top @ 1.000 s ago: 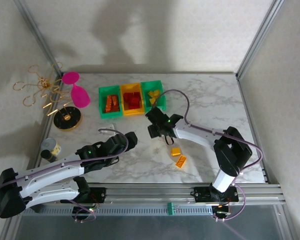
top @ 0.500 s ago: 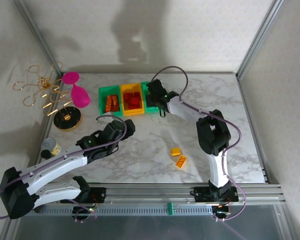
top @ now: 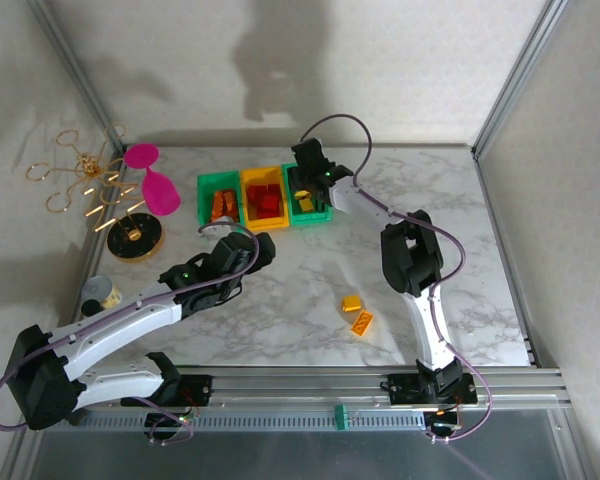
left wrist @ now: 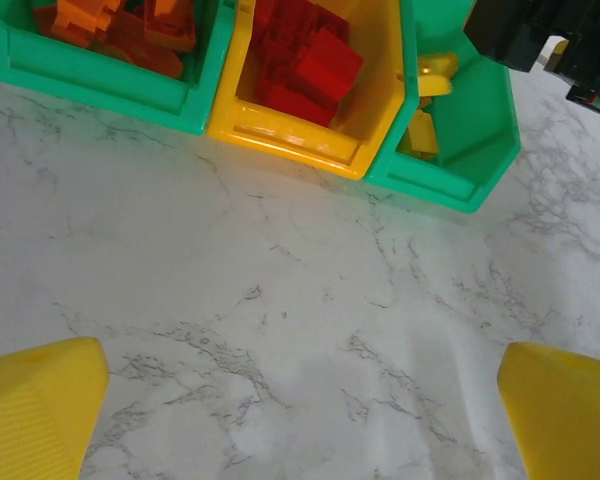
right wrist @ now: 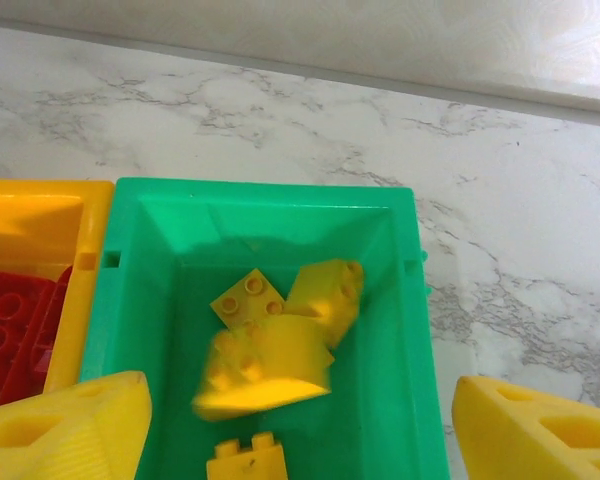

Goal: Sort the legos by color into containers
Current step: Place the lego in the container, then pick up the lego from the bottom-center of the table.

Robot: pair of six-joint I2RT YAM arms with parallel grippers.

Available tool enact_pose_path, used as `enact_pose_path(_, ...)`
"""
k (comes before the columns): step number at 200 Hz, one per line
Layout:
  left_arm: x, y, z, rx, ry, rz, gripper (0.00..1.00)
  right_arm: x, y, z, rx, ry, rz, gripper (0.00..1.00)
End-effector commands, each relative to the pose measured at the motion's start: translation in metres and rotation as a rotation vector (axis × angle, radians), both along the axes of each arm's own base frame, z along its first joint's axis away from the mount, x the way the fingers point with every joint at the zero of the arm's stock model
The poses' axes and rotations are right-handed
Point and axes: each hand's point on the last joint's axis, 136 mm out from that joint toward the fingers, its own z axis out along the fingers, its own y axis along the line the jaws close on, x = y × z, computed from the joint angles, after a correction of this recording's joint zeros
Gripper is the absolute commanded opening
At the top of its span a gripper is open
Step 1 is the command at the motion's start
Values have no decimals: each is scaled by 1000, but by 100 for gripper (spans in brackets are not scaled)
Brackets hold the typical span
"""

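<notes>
White marbled tabletop point(top: 450, 230) is carrying a row of three plastic bins along its far side, and the yellow rectangular bin point(top: 264, 200) in the middle of that row is serving as the landmark. Nearer than the yellow bin and a little to its left, the left gripper point(left wrist: 300, 410) is hanging over bare marble with its yellow fingertips point(left wrist: 40, 415) spread wide and nothing between them. Touching the yellow bin's left side, the left green bin point(top: 221, 207) is holding a heap of orange plastic bricks point(left wrist: 120, 25). The yellow bin itself is holding red plastic bricks point(left wrist: 305, 55). Touching its right side, the right green bin point(right wrist: 400, 330) is collecting yellow plastic bricks point(right wrist: 325, 290). The right gripper point(right wrist: 300, 440) is hovering directly above it with jaws apart, while one blurred yellow brick point(right wrist: 265, 365) is lying or dropping loose below them, clamped by neither finger. Well to the right of the yellow bin and much nearer the arm bases, two loose yellow-orange bricks point(top: 361, 322) are lying just beside each other on the marble. Judging from this, the sort is nearing its end: each colour is filling its own bin, and those two strays appear to be all that is left. Against a second ago, the right gripper is now standing over the right green bin rather than out over open marble close to the strays. The left arm is reaching further toward the yellow bin, and the two strays are lying where they were.
</notes>
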Motion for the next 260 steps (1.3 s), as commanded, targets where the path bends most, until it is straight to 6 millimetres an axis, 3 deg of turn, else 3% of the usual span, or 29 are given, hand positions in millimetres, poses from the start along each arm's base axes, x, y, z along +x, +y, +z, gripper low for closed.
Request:
enact_pose_path(1,2,-5,13,-21,-17,-22,100,-19,-3,45,46,-42,30,79)
enact_pose_path(32,-5,-12,13,-26,-16,-50,100,-54,-15,51,109,-16,54,81)
enact_pose_path(62,-17,-19,4,-24,10,-80,100,-94,-31,41,146,47,68,83)
enact_pose_path(157,-64,-51,-19,-105,37,-137,100,-218,-93,-27,166,319,22,89)
enact_pose_path(206,-80,-59,-24,-120,45,-153,100,-273,-98,-65,100,434,20,92)
enact_pose_path(260,-91,-56,-39,-139,61,-132,100,-313,-108,-102,73,521,-22,89)
